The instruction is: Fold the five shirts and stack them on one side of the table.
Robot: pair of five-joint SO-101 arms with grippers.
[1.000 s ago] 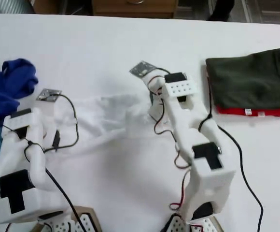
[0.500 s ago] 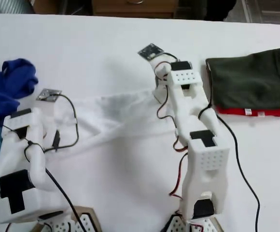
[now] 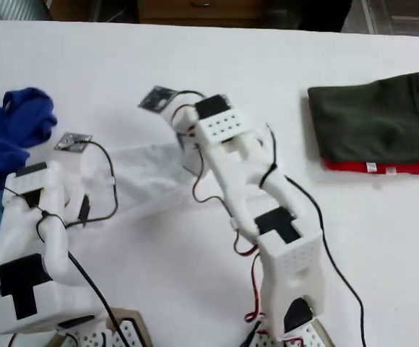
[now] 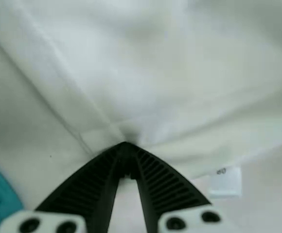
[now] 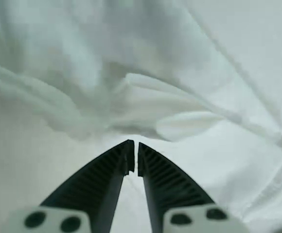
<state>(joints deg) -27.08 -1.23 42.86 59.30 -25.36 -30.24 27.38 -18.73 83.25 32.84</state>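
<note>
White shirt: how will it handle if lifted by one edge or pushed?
Likely floppy: the white shirt bunches into soft folds near the right gripper. Probably light, the cloth looks thin. Pushed, it may wrinkle more, not slide flat.

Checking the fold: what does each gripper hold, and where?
Left gripper pinches the shirt at a hem near its tag. Right gripper is nearly shut; it holds nothing.

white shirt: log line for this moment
left end effector: shut on white shirt | right end effector: nearly shut, empty, over white shirt | green shirt: folded, on red shirt | blue shirt: unfolded
</note>
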